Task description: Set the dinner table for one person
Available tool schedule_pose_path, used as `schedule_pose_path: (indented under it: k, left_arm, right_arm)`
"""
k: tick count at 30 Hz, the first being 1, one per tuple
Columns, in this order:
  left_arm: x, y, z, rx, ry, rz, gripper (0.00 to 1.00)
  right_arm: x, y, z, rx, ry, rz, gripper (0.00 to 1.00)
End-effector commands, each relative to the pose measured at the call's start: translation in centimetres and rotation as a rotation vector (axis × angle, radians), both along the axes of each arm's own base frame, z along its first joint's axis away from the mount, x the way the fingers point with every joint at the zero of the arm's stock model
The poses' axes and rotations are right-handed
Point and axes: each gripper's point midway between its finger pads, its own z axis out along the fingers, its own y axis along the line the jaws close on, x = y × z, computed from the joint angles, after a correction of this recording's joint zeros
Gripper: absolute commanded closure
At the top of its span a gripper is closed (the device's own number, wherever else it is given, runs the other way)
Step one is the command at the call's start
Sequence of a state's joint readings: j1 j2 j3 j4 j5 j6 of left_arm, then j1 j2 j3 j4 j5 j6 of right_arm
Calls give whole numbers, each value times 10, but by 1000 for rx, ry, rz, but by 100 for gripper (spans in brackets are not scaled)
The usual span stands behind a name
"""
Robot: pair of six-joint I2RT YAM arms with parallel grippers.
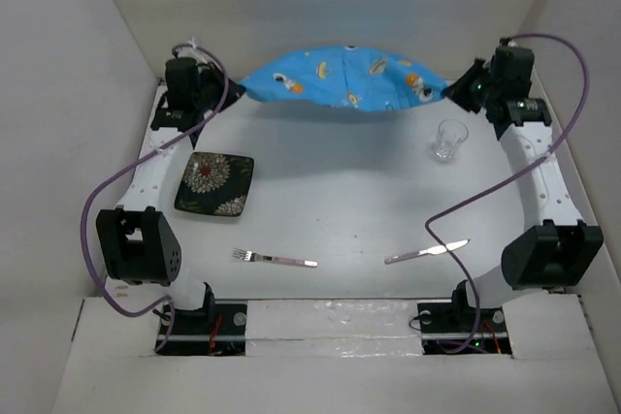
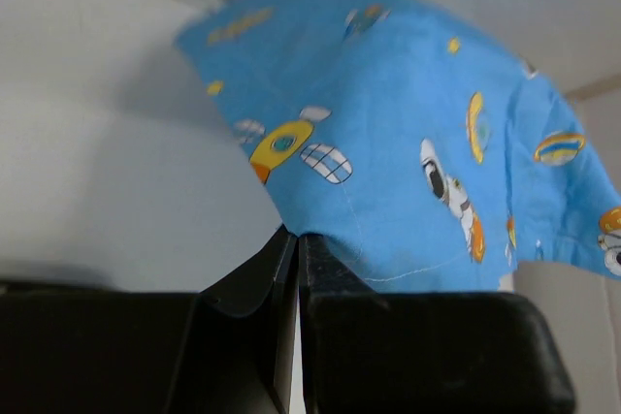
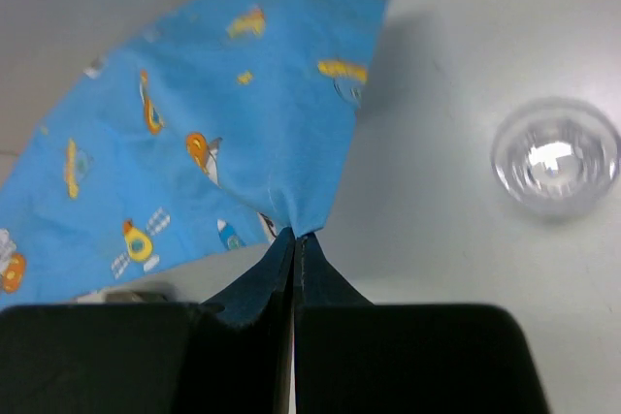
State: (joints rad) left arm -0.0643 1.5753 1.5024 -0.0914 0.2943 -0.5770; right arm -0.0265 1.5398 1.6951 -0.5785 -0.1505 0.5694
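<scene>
A blue cartoon-printed placemat (image 1: 340,79) hangs stretched above the far part of the white dinner table (image 1: 349,210). My left gripper (image 1: 233,87) is shut on its left corner, seen in the left wrist view (image 2: 296,235). My right gripper (image 1: 451,89) is shut on its right corner, seen in the right wrist view (image 3: 294,233). On the table lie a dark floral square plate (image 1: 214,184) at the left, a fork (image 1: 274,259) and a knife (image 1: 425,253) near the front, and a clear glass (image 1: 449,140) at the right, which also shows in the right wrist view (image 3: 555,156).
White walls enclose the table at the back and both sides. Purple cables loop from both arms over the table's left and right edges. The arm bases stand at the near edge.
</scene>
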Motion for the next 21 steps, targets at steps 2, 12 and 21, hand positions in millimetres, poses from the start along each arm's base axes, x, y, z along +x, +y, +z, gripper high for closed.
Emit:
schedule_pose_path:
  k: [2, 12, 21]
  left_arm:
    - [-27, -15, -72, -14, 76, -99, 100]
    - [-104, -21, -205, 70, 366, -172, 100]
    - [-165, -13, -239, 127, 505, -160, 100]
  right_arm:
    - [-18, 8, -101, -3, 152, 60, 100]
    - [-84, -1, -230, -21, 481, 27, 100]
    - [-138, -17, -251, -57, 560, -31, 100]
